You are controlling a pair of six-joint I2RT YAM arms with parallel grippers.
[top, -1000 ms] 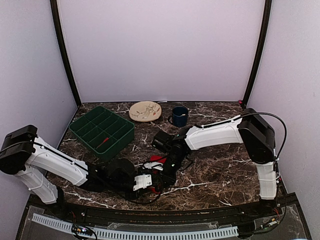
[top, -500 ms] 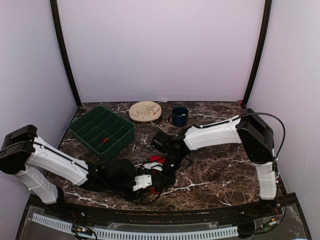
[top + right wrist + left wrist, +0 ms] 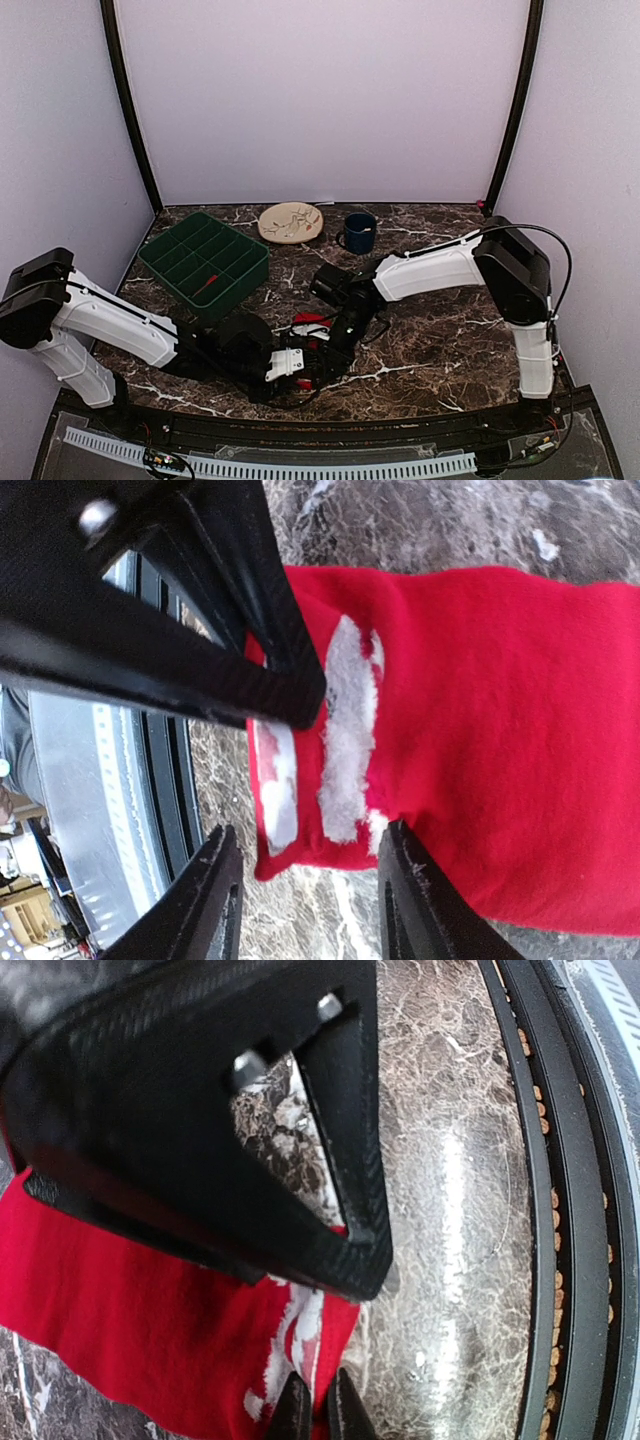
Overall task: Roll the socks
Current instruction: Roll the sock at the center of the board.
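The red socks (image 3: 312,321) lie bunched on the marble table between the two arms, near the front edge. In the left wrist view the red fabric (image 3: 130,1330) ends in a white patterned band. My left gripper (image 3: 320,1412) is shut, pinching that band's edge. In the right wrist view the socks (image 3: 490,730) lie flat, the white band toward the table's edge. My right gripper (image 3: 312,900) stands open astride that banded end, its fingers (image 3: 215,900) apart from the cloth. From above, the left gripper (image 3: 303,368) and right gripper (image 3: 335,345) meet over the socks and hide most of them.
A green compartment tray (image 3: 170,262) sits at back left with a small red item (image 3: 211,281) in one cell. A patterned plate (image 3: 291,221) and a blue mug (image 3: 358,232) stand at the back. The black front rail (image 3: 560,1210) runs right beside the socks.
My right gripper has opened and let go of the socks' banded end, and its wrist has shifted slightly right. The left gripper has closed tighter on the band.
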